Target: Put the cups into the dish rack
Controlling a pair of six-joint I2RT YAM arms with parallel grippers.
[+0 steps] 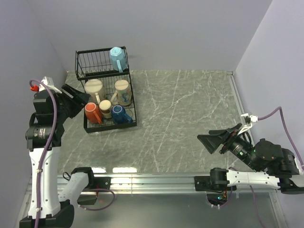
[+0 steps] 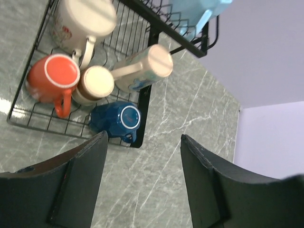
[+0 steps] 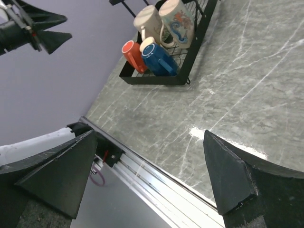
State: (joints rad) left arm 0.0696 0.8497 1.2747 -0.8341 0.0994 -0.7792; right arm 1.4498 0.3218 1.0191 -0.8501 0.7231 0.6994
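Grey marble table (image 1: 190, 104). Black wire dish rack (image 1: 95, 64), far left corner. Left gripper (image 2: 142, 180), right gripper (image 3: 152, 175): jaws spread wide, both empty. Upper shelf: light blue mug (image 1: 117, 59). Lower tier: left cream mug (image 1: 93, 89), right cream mug (image 1: 122, 90), orange mug (image 1: 91, 113), dark blue mug (image 1: 119, 114), small cream cup (image 1: 105, 108).

Both arms are made of white links and black joint housings. The left arm (image 1: 40, 183), along the left edge of the top view, has a long white lower link and a black ribbed motor block above it. A thin purple left cable (image 1: 56, 118) runs along it up to a small red connector (image 1: 33, 87). The right arm (image 1: 270, 154), in the lower right corner, carries a similar purple right cable (image 1: 278, 110), held by a white clip (image 1: 248, 117). The left gripper (image 2: 142, 137) and the right gripper (image 3: 149, 135) have matte black, wedge-shaped fingers (image 3: 52, 180) with flat inner faces.
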